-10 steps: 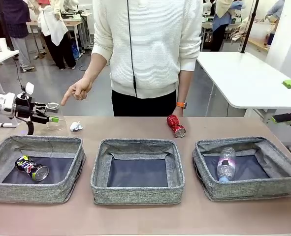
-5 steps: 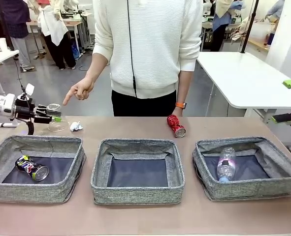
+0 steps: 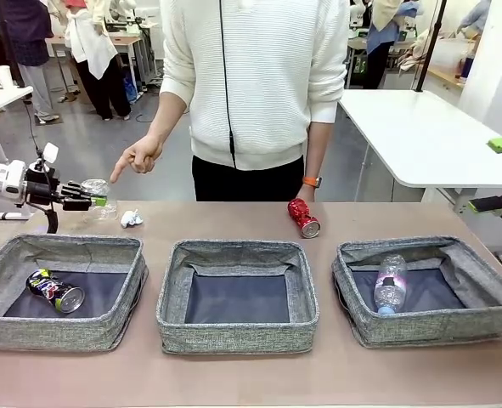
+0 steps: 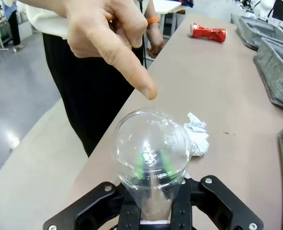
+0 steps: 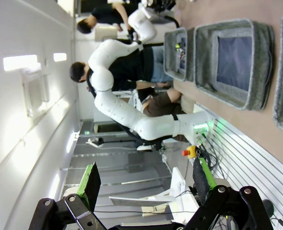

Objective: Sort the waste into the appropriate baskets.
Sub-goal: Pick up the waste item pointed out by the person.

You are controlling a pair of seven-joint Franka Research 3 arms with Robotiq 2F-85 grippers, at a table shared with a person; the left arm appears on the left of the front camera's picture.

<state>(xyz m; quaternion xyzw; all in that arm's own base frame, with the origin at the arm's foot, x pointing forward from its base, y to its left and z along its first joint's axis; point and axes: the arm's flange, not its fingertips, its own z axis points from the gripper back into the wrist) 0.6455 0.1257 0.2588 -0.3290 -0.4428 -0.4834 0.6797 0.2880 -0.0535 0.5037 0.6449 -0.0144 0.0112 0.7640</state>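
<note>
One cup (image 4: 151, 139) clamped in left gripper (image 4: 154, 165) near paper ball (image 4: 196, 136); thin wall could buckle, slip. Right gripper (image 5: 146, 181) spread, empty.

3 grey fabric baskets in a row along the table's near edge. Left basket (image 3: 64, 327): black printed can (image 3: 55, 291) on its side. Middle basket (image 3: 234, 336): dark bottom showing. Right basket (image 3: 429, 327): clear bottle (image 3: 390, 284), pink label, lying flat. Crushed red can (image 3: 303, 218) on its side by far edge. Paper ball (image 3: 131, 219) nr far-left corner. Clear cup (image 3: 96, 197) just beside it, standing upright, pinched in left gripper (image 3: 93, 202).
</note>
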